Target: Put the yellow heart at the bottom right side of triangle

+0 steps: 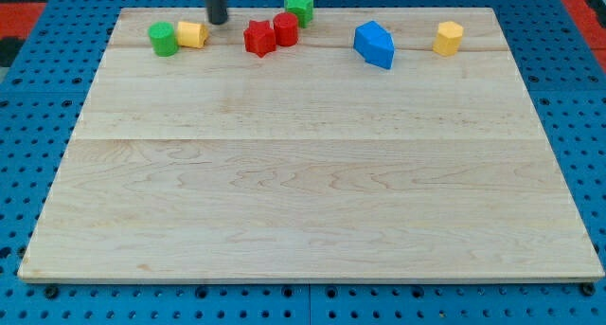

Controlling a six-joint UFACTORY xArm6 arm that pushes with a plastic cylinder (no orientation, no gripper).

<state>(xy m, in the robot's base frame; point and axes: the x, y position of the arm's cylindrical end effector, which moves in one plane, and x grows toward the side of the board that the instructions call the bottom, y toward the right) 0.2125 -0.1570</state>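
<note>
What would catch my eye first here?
Probably the row of bright blocks along the board's top edge: a green block touching a yellow one at the view's left, two red blocks and a green star mid-top, then a blue block and another yellow rightward. My tip sits just right of the left yellow block.

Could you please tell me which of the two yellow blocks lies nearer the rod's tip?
The yellow block at the view's top left, touching the green block, sits just left of my tip. The other yellow block lies far right, beyond the blue block.
</note>
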